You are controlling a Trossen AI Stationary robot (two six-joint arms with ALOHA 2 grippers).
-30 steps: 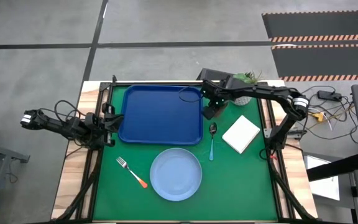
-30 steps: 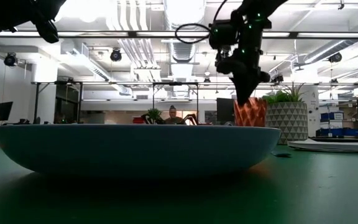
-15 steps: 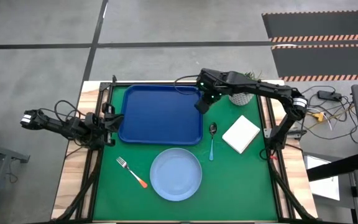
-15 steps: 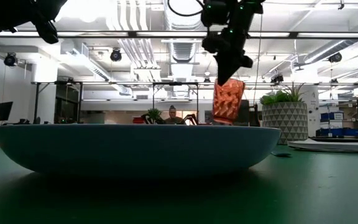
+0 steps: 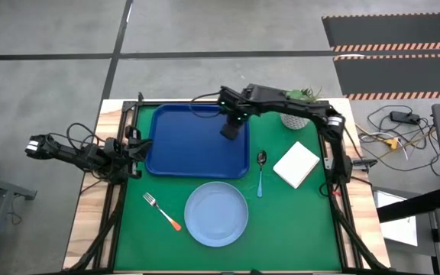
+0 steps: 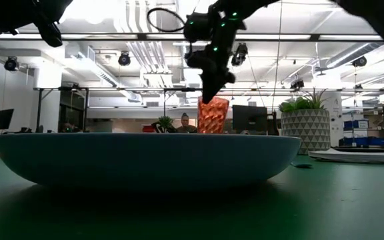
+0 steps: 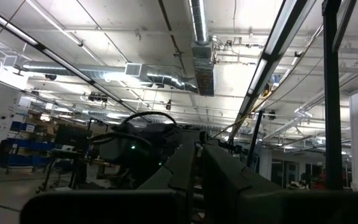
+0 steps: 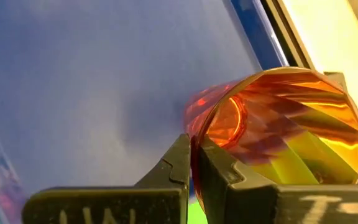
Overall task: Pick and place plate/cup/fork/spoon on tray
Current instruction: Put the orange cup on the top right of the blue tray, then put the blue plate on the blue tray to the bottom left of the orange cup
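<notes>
The red-brown cup (image 5: pixel 231 130) hangs from my right gripper (image 5: pixel 230 127) over the right part of the dark-blue tray (image 5: pixel 182 141). It also shows in the low view (image 6: pixel 213 115) and in the right wrist view (image 8: pixel 278 124). The pale-blue plate (image 5: pixel 216 214) lies on the green mat near the front. The orange-handled fork (image 5: pixel 163 211) lies left of the plate. The blue-handled spoon (image 5: pixel 260 173) lies right of the tray. My left gripper (image 5: pixel 132 145) waits at the tray's left edge. My right gripper pinches the cup's wall at its rim (image 8: pixel 194 134), one finger (image 8: pixel 219 168) inside the cup and one finger (image 8: pixel 176 165) outside. The fingers come from above, pointing down. The cup hangs about upright below them over the tray; the plate hides its base in the low view.
A stack of white paper (image 5: pixel 296 164) lies right of the spoon. A white pot with a green plant (image 5: pixel 296 117) stands at the far right, beside my right arm. Green mat shows between the tray and the plate.
My right gripper has gone toward the table's left edge with the cup. It has lifted the cup from beside the plant pot, carried it tilted over the tray's right rim, and brought it lower and upright above the tray.
</notes>
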